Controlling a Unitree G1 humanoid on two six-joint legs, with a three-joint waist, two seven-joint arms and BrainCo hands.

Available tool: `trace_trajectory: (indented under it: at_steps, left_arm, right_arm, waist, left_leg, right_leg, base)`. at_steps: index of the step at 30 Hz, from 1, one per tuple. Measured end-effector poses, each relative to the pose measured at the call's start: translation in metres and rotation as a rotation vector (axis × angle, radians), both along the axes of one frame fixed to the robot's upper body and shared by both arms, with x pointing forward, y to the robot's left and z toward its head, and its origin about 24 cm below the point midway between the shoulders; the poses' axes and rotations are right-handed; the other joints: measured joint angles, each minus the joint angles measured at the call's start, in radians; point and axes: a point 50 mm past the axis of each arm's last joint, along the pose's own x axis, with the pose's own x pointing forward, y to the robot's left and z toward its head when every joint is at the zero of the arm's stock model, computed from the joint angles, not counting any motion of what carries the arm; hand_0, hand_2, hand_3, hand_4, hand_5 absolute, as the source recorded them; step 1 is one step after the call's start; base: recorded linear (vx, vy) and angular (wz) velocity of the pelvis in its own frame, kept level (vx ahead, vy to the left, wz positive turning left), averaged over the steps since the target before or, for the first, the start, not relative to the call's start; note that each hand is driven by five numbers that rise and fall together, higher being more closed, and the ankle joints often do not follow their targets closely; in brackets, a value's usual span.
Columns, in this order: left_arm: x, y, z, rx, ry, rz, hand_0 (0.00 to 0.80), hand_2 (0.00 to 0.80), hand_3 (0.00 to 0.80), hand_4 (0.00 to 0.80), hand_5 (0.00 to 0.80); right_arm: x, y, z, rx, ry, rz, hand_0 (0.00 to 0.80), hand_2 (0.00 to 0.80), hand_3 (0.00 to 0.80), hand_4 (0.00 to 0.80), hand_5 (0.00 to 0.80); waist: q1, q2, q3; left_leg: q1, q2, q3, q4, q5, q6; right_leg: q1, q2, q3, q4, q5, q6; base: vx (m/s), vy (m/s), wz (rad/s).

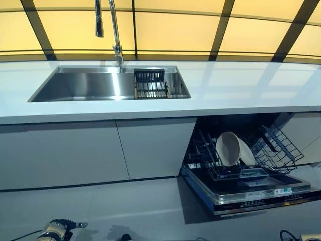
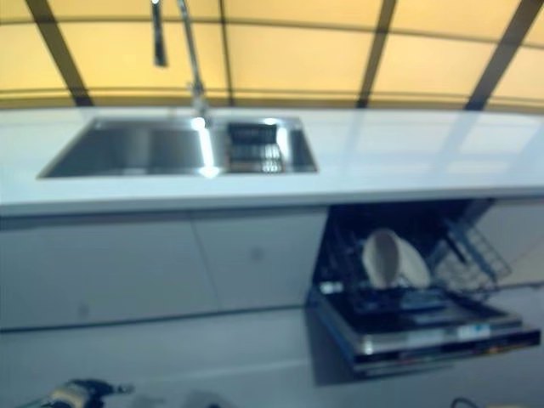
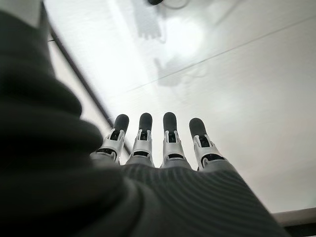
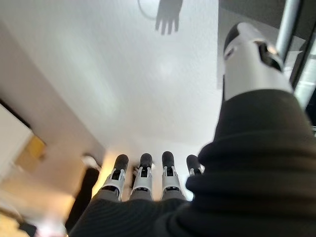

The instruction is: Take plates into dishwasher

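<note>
Two cream plates [image 1: 228, 148] stand on edge, one behind the other, in the pulled-out lower rack [image 1: 281, 145] of the open dishwasher [image 1: 251, 188] under the right of the counter; they also show in the right eye view [image 2: 384, 257]. No plate shows on the counter or in the sink. My left hand [image 3: 158, 143] hangs low over the pale floor with straight fingers and holds nothing. My right hand [image 4: 153, 177] also hangs low with straight fingers and thumb [image 4: 252, 54], empty.
A white counter [image 1: 241, 85] runs across, with a steel sink [image 1: 85, 85] at the left, a small black wire basket [image 1: 150, 84] in it, and a tall faucet [image 1: 116, 35]. Grey cabinet doors [image 1: 100, 150] lie below. The dishwasher door juts out over the floor.
</note>
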Motion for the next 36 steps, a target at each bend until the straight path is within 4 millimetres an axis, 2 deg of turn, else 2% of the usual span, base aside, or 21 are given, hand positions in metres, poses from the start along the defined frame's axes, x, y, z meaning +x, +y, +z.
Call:
trace_trajectory:
  at_steps: [5, 6, 7, 8, 9, 10, 11, 12, 13, 14, 15, 16, 17, 19, 22, 24, 27, 30, 34, 35, 36]
  left_arm:
    - [-0.005, -0.02, -0.013, -0.066, 0.008, 0.017, 0.0, 0.0, 0.0, 0.0, 0.0]
    - [-0.004, -0.024, -0.015, -0.076, 0.007, 0.018, 0.0, 0.0, 0.0, 0.0, 0.0]
    - [-0.002, -0.026, -0.016, -0.084, 0.001, 0.016, 0.0, 0.0, 0.0, 0.0, 0.0]
    - [-0.001, -0.028, -0.016, -0.087, -0.003, 0.013, 0.0, 0.0, 0.0, 0.0, 0.0]
    - [-0.005, -0.029, -0.018, -0.091, 0.01, 0.018, 0.0, 0.0, 0.0, 0.0, 0.0]
    - [-0.003, -0.032, -0.019, -0.098, 0.003, 0.014, 0.0, 0.0, 0.0, 0.0, 0.0]
    - [-0.001, -0.036, -0.02, -0.11, -0.005, 0.007, 0.0, 0.0, 0.0, 0.0, 0.0]
    - [0.004, -0.042, -0.022, -0.125, -0.015, -0.006, 0.0, 0.0, 0.0, 0.0, 0.0]
    - [0.009, -0.044, -0.022, -0.127, -0.023, -0.021, 0.0, 0.0, 0.0, 0.0, 0.0]
    - [0.026, -0.047, -0.017, -0.117, -0.046, -0.061, 0.0, 0.0, 0.0, 0.0, 0.0]
    - [0.035, -0.047, -0.014, -0.11, -0.06, -0.084, 0.0, 0.0, 0.0, 0.0, 0.0]
    - [0.044, -0.048, -0.01, -0.105, -0.08, -0.101, 0.0, 0.0, 0.0, 0.0, 0.0]
    - [0.042, -0.048, -0.012, -0.105, -0.075, -0.1, 0.0, 0.0, 0.0, 0.0, 0.0]
    - [0.03, -0.047, -0.015, -0.098, -0.034, -0.097, 0.0, 0.0, 0.0, 0.0, 0.0]
    - [0.014, -0.044, -0.02, -0.08, 0.029, -0.118, 0.0, 0.0, 0.0, 0.0, 0.0]
    - [0.004, -0.043, -0.022, -0.073, 0.068, -0.131, 0.0, 0.0, 0.0, 0.0, 0.0]
    - [0.002, -0.043, -0.023, -0.079, 0.094, -0.159, 0.0, 0.0, 0.0, 0.0, 0.0]
    - [0.002, -0.043, -0.022, -0.089, 0.11, -0.17, 0.0, 0.0, 0.0, 0.0, 0.0]
    - [0.004, -0.044, -0.022, -0.095, 0.126, -0.158, 0.0, 0.0, 0.0, 0.0, 0.0]
    - [0.009, -0.049, -0.023, -0.104, 0.139, -0.148, 0.0, 0.0, 0.0, 0.0, 0.0]
    - [0.008, -0.05, -0.023, -0.107, 0.143, -0.145, 0.0, 0.0, 0.0, 0.0, 0.0]
  right_arm:
    - [-0.003, 0.002, -0.002, 0.022, -0.055, -0.095, 0.0, 0.0, 0.0, 0.0, 0.0]
    - [-0.004, 0.003, -0.003, 0.027, -0.06, -0.104, 0.0, 0.0, 0.0, 0.0, 0.0]
    - [-0.006, 0.009, -0.008, 0.044, -0.055, -0.114, 0.0, 0.0, 0.0, 0.0, 0.0]
    - [-0.008, 0.014, -0.013, 0.057, -0.051, -0.115, 0.0, 0.0, 0.0, 0.0, 0.0]
    - [-0.001, 0.021, -0.017, 0.073, -0.083, -0.114, 0.0, 0.0, 0.0, 0.0, 0.0]
    - [-0.001, 0.022, -0.018, 0.076, -0.092, -0.12, 0.0, 0.0, 0.0, 0.0, 0.0]
    - [0.0, 0.022, -0.018, 0.074, -0.103, -0.12, 0.0, 0.0, 0.0, 0.0, 0.0]
    - [-0.008, 0.022, -0.019, 0.067, -0.088, -0.125, 0.0, 0.0, 0.0, 0.0, 0.0]
    - [-0.012, 0.023, -0.02, 0.068, -0.077, -0.137, 0.0, 0.0, 0.0, 0.0, 0.0]
    - [-0.016, 0.029, -0.024, 0.091, -0.056, -0.189, 0.0, 0.0, 0.0, 0.0, 0.0]
    - [-0.013, 0.033, -0.025, 0.105, -0.053, -0.218, 0.0, 0.0, 0.0, 0.0, 0.0]
    - [-0.005, 0.036, -0.025, 0.114, -0.067, -0.243, 0.0, 0.0, 0.0, 0.0, 0.0]
    - [0.004, 0.037, -0.023, 0.119, -0.08, -0.251, 0.0, 0.0, 0.0, 0.0, 0.0]
    - [0.02, 0.04, -0.021, 0.126, -0.098, -0.253, 0.0, 0.0, 0.0, 0.0, 0.0]
    - [0.028, 0.041, -0.019, 0.125, -0.106, -0.25, 0.0, 0.0, 0.0, 0.0, 0.0]
    - [0.035, 0.042, -0.018, 0.127, -0.117, -0.237, 0.0, 0.0, 0.0, 0.0, 0.0]
    - [0.04, 0.044, -0.018, 0.135, -0.127, -0.23, 0.0, 0.0, 0.0, 0.0, 0.0]
    - [0.047, 0.049, -0.019, 0.148, -0.139, -0.214, 0.0, 0.0, 0.0, 0.0, 0.0]
    - [0.044, 0.053, -0.023, 0.154, -0.122, -0.218, 0.0, 0.0, 0.0, 0.0, 0.0]
    - [0.029, 0.054, -0.026, 0.147, -0.081, -0.264, 0.0, 0.0, 0.0, 0.0, 0.0]
    - [0.028, 0.056, -0.027, 0.147, -0.077, -0.278, 0.0, 0.0, 0.0, 0.0, 0.0]
  waist:
    - [-0.026, 0.041, 0.048]
    - [-0.028, 0.041, 0.053]
    - [-0.029, 0.007, 0.051]
    - [-0.024, -0.028, 0.055]
    - [-0.027, -0.066, 0.052]
    - [-0.043, -0.063, 0.051]
    - [-0.065, -0.041, 0.042]
    - [-0.092, -0.005, 0.023]
    - [-0.112, 0.013, 0.016]
    - [-0.122, 0.011, 0.014]
    - [-0.118, -0.006, 0.013]
    - [-0.115, -0.026, 0.009]
    - [-0.111, -0.04, 0.005]
    - [-0.093, -0.052, -0.003]
    - [-0.05, -0.043, -0.006]
    - [-0.047, -0.03, -0.008]
    - [-0.047, -0.018, -0.005]
    - [-0.024, -0.011, 0.009]
    - [-0.029, -0.011, 0.023]
    - [-0.03, -0.005, 0.031]
    - [-0.025, -0.002, 0.03]
  left_leg:
    - [-0.016, 0.011, 0.042, 0.016, 0.053, 0.016]
    - [-0.022, 0.007, 0.047, 0.022, 0.076, 0.005]
    - [-0.049, -0.022, 0.039, 0.03, 0.153, -0.081]
    - [-0.071, -0.042, 0.045, 0.129, 0.103, -0.099]
    - [-0.083, -0.075, 0.052, 0.365, -0.063, -0.002]
    - [-0.064, -0.082, 0.048, 0.432, -0.129, 0.008]
    - [-0.024, -0.082, 0.039, 0.43, -0.188, 0.023]
    - [0.033, -0.092, 0.032, 0.349, -0.247, 0.039]
    - [0.073, -0.1, 0.027, 0.241, -0.264, 0.055]
    - [0.103, -0.118, 0.002, 0.122, -0.235, 0.065]
    - [0.109, -0.132, -0.03, 0.091, -0.215, 0.069]
    - [0.105, -0.15, -0.058, 0.069, -0.195, 0.079]
    - [0.11, -0.157, -0.064, 0.057, -0.185, 0.083]
    - [0.13, -0.163, -0.056, 0.033, -0.175, 0.089]
    - [0.161, -0.172, -0.052, -0.005, -0.155, 0.09]
    - [0.175, -0.173, -0.053, -0.033, -0.139, 0.09]
    - [0.194, -0.171, -0.042, -0.051, -0.127, 0.087]
    - [0.23, -0.152, 0.014, -0.052, -0.136, 0.083]
    - [0.229, -0.141, 0.024, -0.055, -0.144, 0.091]
    - [0.226, -0.122, 0.01, -0.046, -0.14, 0.098]
    - [0.226, -0.116, 0.007, -0.041, -0.141, 0.095]
  right_leg:
    - [-0.002, 0.01, -0.025, 0.034, -0.033, -0.031]
    - [-0.005, 0.014, -0.032, 0.041, -0.032, -0.043]
    - [-0.018, -0.032, -0.052, 0.042, -0.025, -0.055]
    - [-0.02, -0.074, -0.064, 0.033, 0.001, -0.051]
    - [0.0, -0.118, -0.088, -0.016, 0.034, -0.041]
    - [0.024, -0.119, -0.093, -0.043, 0.05, -0.035]
    - [0.037, -0.107, -0.114, -0.055, 0.068, -0.024]
    - [0.031, -0.081, -0.136, -0.052, 0.068, -0.021]
    - [0.018, -0.062, -0.142, -0.042, 0.064, -0.015]
    - [-0.011, -0.06, -0.135, 0.005, 0.047, -0.005]
    - [-0.031, -0.066, -0.127, 0.022, 0.042, -0.003]
    - [-0.045, -0.07, -0.094, 0.021, 0.035, 0.005]
    - [-0.044, -0.071, -0.073, 0.02, 0.038, 0.005]
    - [-0.039, -0.074, -0.053, 0.019, 0.045, 0.01]
    - [-0.028, -0.074, -0.046, 0.013, 0.05, 0.011]
    - [-0.026, -0.072, -0.047, 0.013, 0.052, 0.01]
    - [-0.025, -0.07, -0.061, 0.021, 0.06, 0.008]
    - [-0.033, -0.073, -0.152, 0.033, 0.091, 0.001]
    - [-0.061, -0.087, -0.139, 0.1, 0.088, 0.006]
    - [-0.095, -0.125, -0.115, 0.232, 0.053, 0.018]
    - [-0.098, -0.143, -0.096, 0.264, 0.05, 0.023]
  base:
    - [-0.213, -0.026, 0.33]
    - [-0.332, -0.037, 0.43]
    - [-0.34, -0.002, 0.19]
    - [-0.436, 0.079, -0.07]
    - [-0.299, 0.16, -0.19]
    - [-0.251, 0.2, 0.03]
    - [-0.173, 0.135, 0.46]
    - [-0.196, 0.056, 0.6]
    - [-0.254, -0.003, 0.79]
    - [-0.194, -0.016, 0.69]
    - [-0.156, 0.008, 0.65]
    - [-0.071, 0.021, 0.37]
    - [-0.087, 0.021, 0.22]
    - [-0.047, 0.013, -0.02]
    - [-0.007, 0.016, -0.03]
    - [-0.043, -0.017, 0.01]
    - [-0.092, -0.022, -0.12]
    - [-0.116, -0.045, -0.56]
    - [-0.099, -0.107, -0.11]
    - [-0.12, -0.282, 0.22]
    - [-0.136, -0.331, 0.23]
